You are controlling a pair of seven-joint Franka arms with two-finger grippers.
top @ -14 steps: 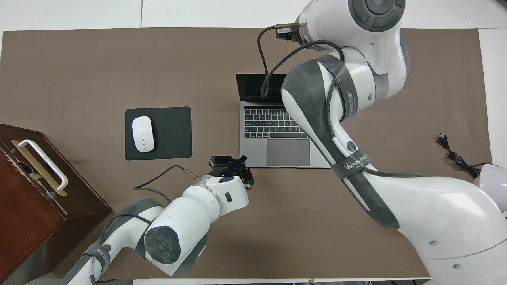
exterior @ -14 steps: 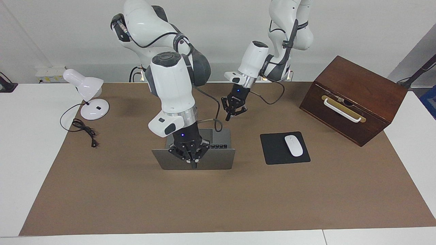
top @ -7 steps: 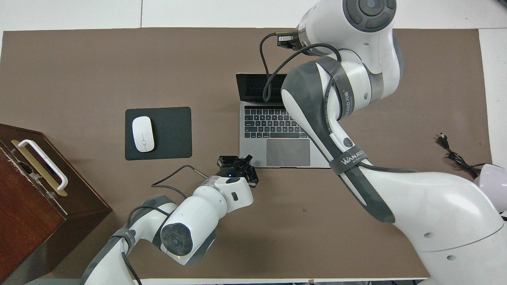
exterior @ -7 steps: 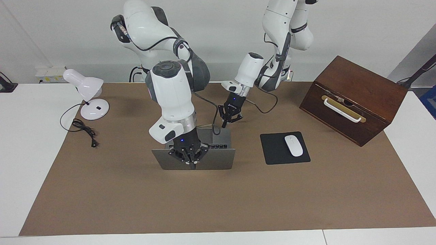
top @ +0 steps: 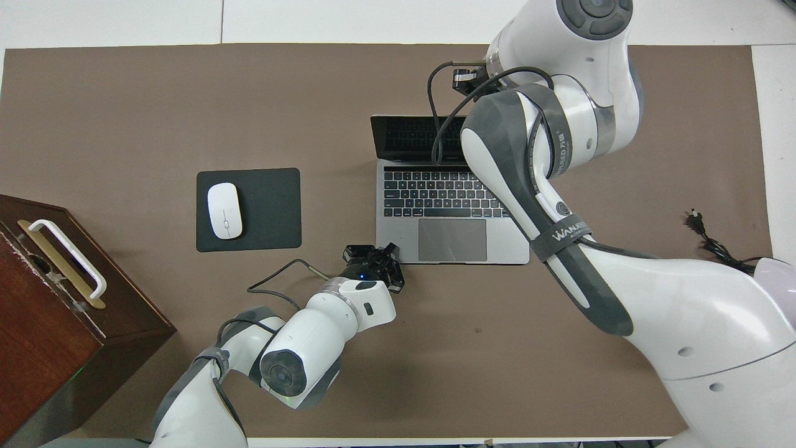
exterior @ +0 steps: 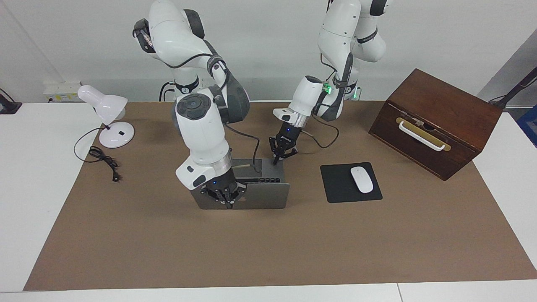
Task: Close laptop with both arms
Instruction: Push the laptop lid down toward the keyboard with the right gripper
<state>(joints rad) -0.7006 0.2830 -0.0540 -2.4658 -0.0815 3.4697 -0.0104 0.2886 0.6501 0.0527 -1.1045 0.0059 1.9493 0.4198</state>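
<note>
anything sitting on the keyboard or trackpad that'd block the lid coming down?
Nothing visible lies on the laptop deck. The left gripper is at the base's corner nearest the robots, the right gripper at the lid's top edge. The right arm hides part of the deck in the overhead view.

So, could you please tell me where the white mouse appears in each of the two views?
Facing view: the white mouse lies on the black mouse pad, right of centre, below the wooden box.
Overhead view: the mouse is left of centre, to the right of the box.
Shared landmark: the laptop beside the pad.
</note>
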